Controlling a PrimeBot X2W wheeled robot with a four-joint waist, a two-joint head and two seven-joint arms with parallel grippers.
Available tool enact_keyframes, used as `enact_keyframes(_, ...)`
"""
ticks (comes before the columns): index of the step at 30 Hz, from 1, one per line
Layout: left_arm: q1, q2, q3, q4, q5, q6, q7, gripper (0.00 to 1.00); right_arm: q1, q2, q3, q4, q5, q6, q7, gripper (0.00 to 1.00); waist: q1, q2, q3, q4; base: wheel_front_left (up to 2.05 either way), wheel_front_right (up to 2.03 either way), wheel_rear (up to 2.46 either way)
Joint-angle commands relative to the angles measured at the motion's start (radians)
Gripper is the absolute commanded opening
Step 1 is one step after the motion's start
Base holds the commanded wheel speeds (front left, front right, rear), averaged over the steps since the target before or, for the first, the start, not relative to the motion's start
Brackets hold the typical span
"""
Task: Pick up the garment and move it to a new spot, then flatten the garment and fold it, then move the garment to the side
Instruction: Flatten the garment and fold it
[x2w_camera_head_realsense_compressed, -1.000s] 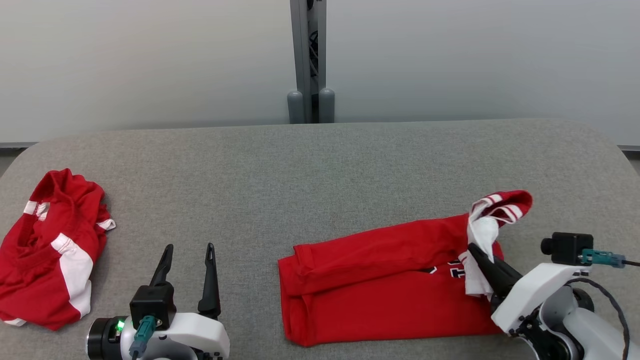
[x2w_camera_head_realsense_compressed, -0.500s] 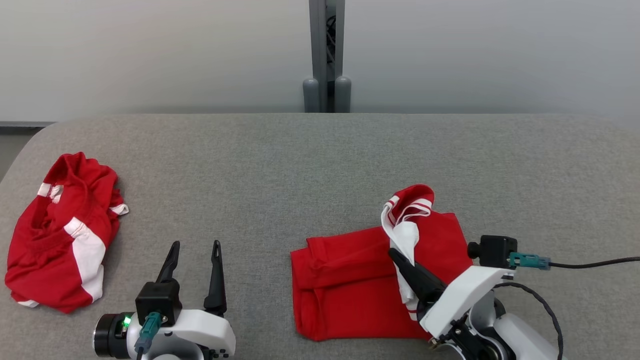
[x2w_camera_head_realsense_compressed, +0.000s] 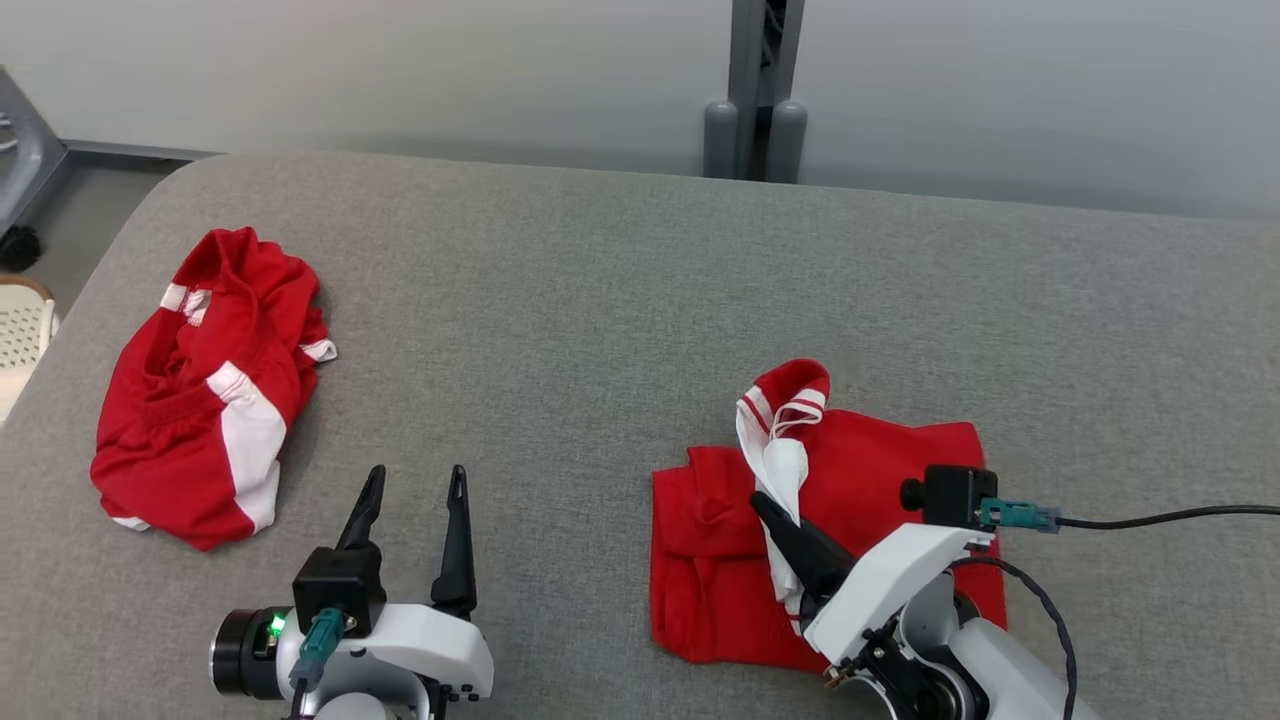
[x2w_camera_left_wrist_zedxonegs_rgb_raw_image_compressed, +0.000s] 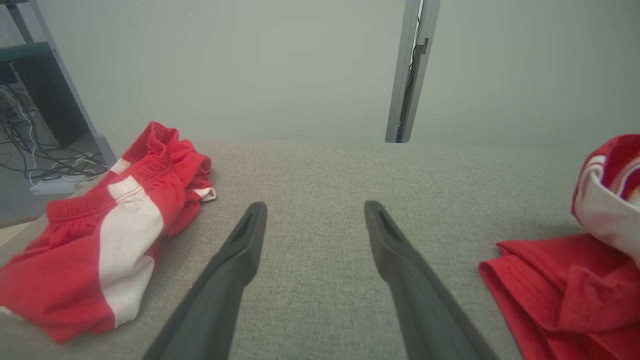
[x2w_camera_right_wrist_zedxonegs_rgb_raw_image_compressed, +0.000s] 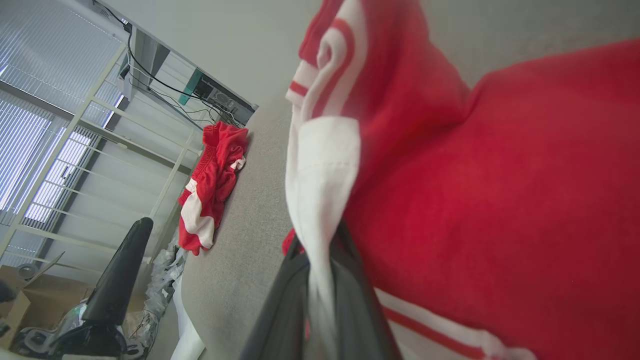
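The garment (x2w_camera_head_realsense_compressed: 890, 465) is a red shirt with white trim, lying folded on the grey table (x2w_camera_head_realsense_compressed: 560, 300) at the right front. My right gripper (x2w_camera_head_realsense_compressed: 758, 498) is shut on its white-and-red striped end and holds that end raised above the folded layers. The right wrist view shows the white cloth pinched between the dark fingers (x2w_camera_right_wrist_zedxonegs_rgb_raw_image_compressed: 350, 280), with the garment (x2w_camera_right_wrist_zedxonegs_rgb_raw_image_compressed: 500, 190) spread behind. My left gripper (x2w_camera_head_realsense_compressed: 417, 475) stands open over bare table at the front left, holding nothing. In the left wrist view, the left gripper (x2w_camera_left_wrist_zedxonegs_rgb_raw_image_compressed: 312, 207) is apart from the garment (x2w_camera_left_wrist_zedxonegs_rgb_raw_image_compressed: 550, 285) at the right.
A second red garment with white panels (x2w_camera_head_realsense_compressed: 215, 390) lies crumpled near the table's left edge, also seen as the crumpled garment (x2w_camera_left_wrist_zedxonegs_rgb_raw_image_compressed: 100, 240). A grey post (x2w_camera_head_realsense_compressed: 755, 90) stands behind the table. A white basket (x2w_camera_head_realsense_compressed: 20, 330) sits on the floor at the left.
My right gripper has carried the garment's striped end leftward over the rest, so the garment lies shorter and doubled. The head camera has also shifted. The left gripper stays open.
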Motion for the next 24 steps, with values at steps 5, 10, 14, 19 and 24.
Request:
enact_keyframes(5, -0.027, 0.004, -0.021, -0.01, -0.023, 0.024, -0.003, 1.0, -0.009, 0.01, -0.01, 0.005, 0.019, 0.001, 0.023, 1.0, 0.0, 0.0, 0.032, 0.039, 0.0, 0.0, 0.0)
enact_keyframes(10, -0.025, 0.004, -0.032, -0.013, -0.031, 0.032, -0.003, 1.0, -0.006, 0.015, -0.004, -0.016, 0.032, 0.001, 0.037, 1.0, 0.0, 0.0, 0.039, 0.053, 0.0, 0.0, 0.0)
enact_keyframes(14, -0.025, 0.004, -0.037, -0.011, -0.035, 0.036, -0.003, 1.0, 0.002, 0.018, 0.017, -0.05, 0.052, 0.001, 0.062, 1.0, 0.0, 0.0, 0.041, 0.06, 0.0, 0.0, 0.0)
enact_keyframes(19, -0.017, 0.004, -0.03, -0.002, -0.031, 0.035, -0.003, 1.0, 0.021, 0.018, 0.049, -0.093, 0.085, 0.001, 0.107, 1.0, 0.0, 0.0, 0.025, 0.056, 0.0, 0.0, 0.0)
enact_keyframes(24, -0.005, 0.004, -0.018, 0.007, -0.019, 0.026, -0.003, 1.0, 0.042, 0.017, 0.066, -0.157, 0.136, 0.001, 0.128, 1.0, 0.0, 0.0, -0.005, 0.039, 0.0, 0.0, 0.0)
